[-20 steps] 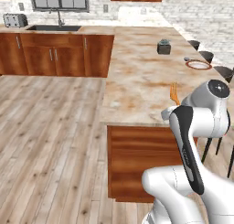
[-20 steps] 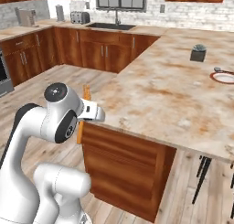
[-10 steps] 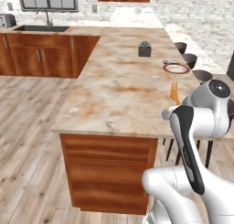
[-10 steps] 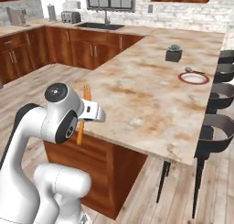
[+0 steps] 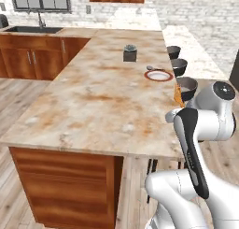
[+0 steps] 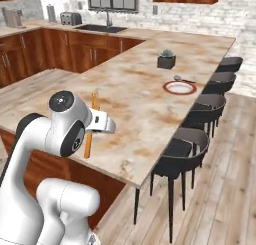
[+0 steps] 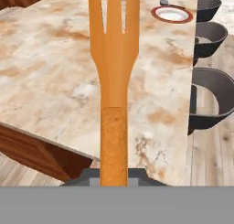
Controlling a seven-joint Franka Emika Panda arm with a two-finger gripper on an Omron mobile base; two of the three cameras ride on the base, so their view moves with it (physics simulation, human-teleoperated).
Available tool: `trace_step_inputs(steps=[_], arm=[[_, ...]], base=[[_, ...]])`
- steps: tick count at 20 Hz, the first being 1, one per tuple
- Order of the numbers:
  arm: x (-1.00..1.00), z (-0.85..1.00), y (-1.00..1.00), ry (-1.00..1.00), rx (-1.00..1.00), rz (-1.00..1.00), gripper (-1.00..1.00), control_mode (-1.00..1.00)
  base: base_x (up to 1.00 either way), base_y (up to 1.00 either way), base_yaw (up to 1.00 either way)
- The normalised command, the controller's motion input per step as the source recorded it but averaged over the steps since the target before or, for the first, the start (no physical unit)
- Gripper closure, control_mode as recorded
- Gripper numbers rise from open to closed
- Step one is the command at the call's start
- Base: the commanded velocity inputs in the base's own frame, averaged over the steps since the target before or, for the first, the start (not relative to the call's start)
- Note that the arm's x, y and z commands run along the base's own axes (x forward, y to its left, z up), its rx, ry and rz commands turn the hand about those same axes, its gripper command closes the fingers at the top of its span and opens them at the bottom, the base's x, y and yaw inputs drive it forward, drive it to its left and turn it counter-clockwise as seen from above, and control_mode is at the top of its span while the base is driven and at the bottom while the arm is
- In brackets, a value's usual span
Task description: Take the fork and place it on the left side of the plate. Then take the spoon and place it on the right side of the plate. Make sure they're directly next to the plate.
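The gripper (image 7: 114,182) is clamped on the handle of the fork (image 7: 114,77), which stands straight out along the hand with its tines pointing away, over the near part of the counter (image 7: 55,81). In the right base view the fork (image 6: 91,124) hangs upright beside the arm's wrist, above the counter (image 6: 135,94) edge.

The step in hand looks like carrying the fork to the plate (image 7: 172,13), which sits well ahead near the far edge by the stools (image 7: 208,99). The next move calls for bringing the fork across and laying it flat, just beside the plate's left rim.

The spoon (image 6: 181,79) lies just beyond the plate (image 6: 179,87), perhaps touching its rim; too small to tell.
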Motion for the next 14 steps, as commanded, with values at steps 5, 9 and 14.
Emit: trace_step_inputs(steps=[5,9,14], arm=[[0.00,0.00,0.00,0.00,0.00,0.00,1.00,1.00],[0.00,0.00,0.00,0.00,0.00,0.00,1.00,1.00],[0.00,0.00,0.00,0.00,0.00,0.00,1.00,1.00]], base=[[0.29,-1.00,0.14],[0.28,-1.00,0.15],[0.32,-1.00,0.17]])
